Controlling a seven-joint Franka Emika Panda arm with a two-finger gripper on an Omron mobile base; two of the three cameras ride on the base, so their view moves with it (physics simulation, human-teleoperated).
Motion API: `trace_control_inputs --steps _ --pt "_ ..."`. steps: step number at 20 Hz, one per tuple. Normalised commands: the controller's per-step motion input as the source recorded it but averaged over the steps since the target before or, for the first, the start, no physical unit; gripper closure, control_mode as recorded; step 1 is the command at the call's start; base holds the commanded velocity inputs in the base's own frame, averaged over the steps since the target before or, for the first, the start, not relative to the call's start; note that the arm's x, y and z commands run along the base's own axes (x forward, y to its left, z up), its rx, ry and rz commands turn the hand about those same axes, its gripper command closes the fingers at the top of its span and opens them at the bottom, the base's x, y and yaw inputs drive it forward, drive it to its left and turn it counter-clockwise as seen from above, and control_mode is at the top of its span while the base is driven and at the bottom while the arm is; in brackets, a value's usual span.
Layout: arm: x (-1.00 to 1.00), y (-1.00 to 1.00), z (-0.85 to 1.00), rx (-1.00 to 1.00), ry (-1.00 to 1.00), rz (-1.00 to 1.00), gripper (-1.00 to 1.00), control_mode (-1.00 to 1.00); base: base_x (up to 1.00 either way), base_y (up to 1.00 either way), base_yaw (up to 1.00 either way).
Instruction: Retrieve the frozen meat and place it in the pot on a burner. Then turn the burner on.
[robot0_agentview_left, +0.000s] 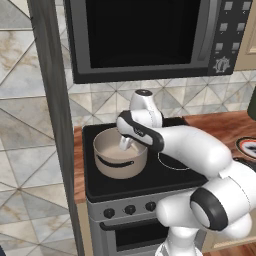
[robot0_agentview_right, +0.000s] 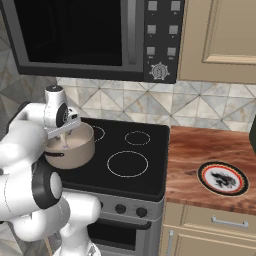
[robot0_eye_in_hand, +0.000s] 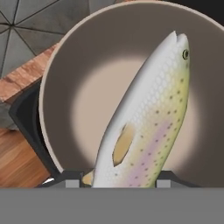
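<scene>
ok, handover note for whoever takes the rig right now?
Gripper: shut on the frozen meat, a whole fish, held over the pot's opening, head pointing down into it.
Pot: on the black stove top, front left zone.
Done: meat fetched and brought to the pot.
Left: release it into the pot, then turn that burner on with a front knob.

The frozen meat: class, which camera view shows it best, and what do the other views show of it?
The hand view: the frozen meat is plainly a spotted fish, held by the gripper over the pot. The base views give just a pale sliver inside the pot.
</scene>
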Motion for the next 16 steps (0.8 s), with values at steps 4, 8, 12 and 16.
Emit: trace_control_inputs --steps 4,8,12,16 --pt "0.14 0.09 0.0 0.0 0.0 0.0 1.0 -1.0 0.0 0.0 0.0" --pt "0.13 0.02 -0.01 0.0 0.0 0.0 1.0 -1.0 0.0 0.0 0.0" --pt "0.03 0.0 -0.13 0.0 0.0 0.0 1.0 -1.0 0.0 0.0 0.0" --pt "0.04 0.0 -0.18 0.0 0.0 0.0 1.0 -1.0 0.0 0.0 0.0"
